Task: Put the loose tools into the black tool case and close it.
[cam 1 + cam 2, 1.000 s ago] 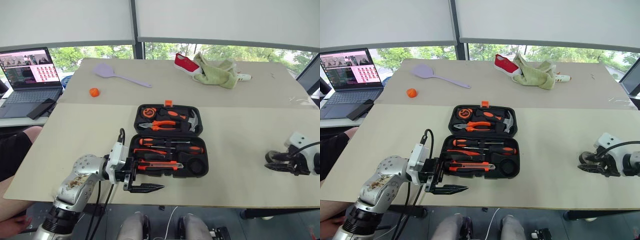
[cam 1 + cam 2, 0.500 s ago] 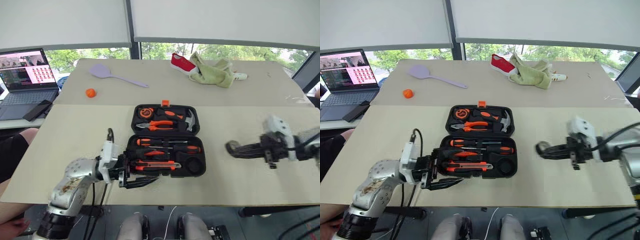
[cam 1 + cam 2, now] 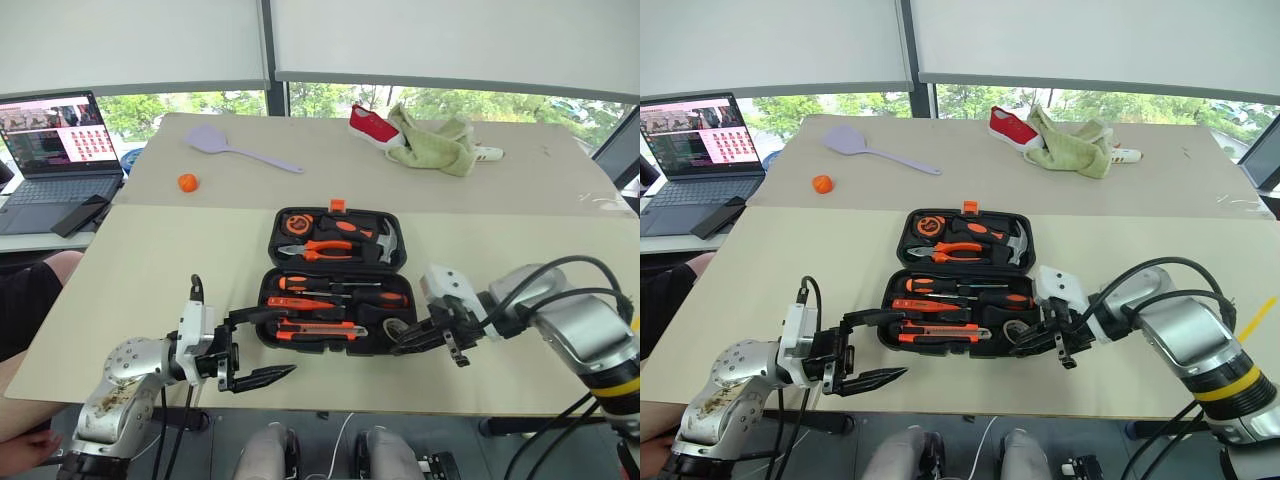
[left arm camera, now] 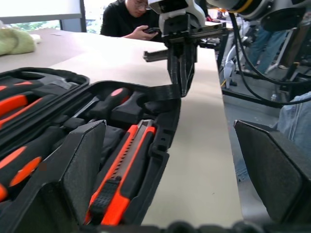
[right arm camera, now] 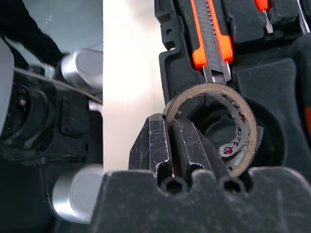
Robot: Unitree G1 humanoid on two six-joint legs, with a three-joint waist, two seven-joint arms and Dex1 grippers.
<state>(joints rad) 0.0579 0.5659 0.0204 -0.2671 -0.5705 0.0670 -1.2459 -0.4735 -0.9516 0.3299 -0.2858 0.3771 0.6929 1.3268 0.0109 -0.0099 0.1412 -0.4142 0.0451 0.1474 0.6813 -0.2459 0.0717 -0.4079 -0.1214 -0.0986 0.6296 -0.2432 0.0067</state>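
My right gripper is pressed together on the rim of the small dark tape roll, holding it tilted over the round recess at the near right corner of the black tool case, presumably to seat it. The utility knife and screwdrivers lie in their recesses. My left gripper is spread wide beside the case's near left corner, empty, likely ready to steady it.

Head views overlook the table; wrist views close on the case.
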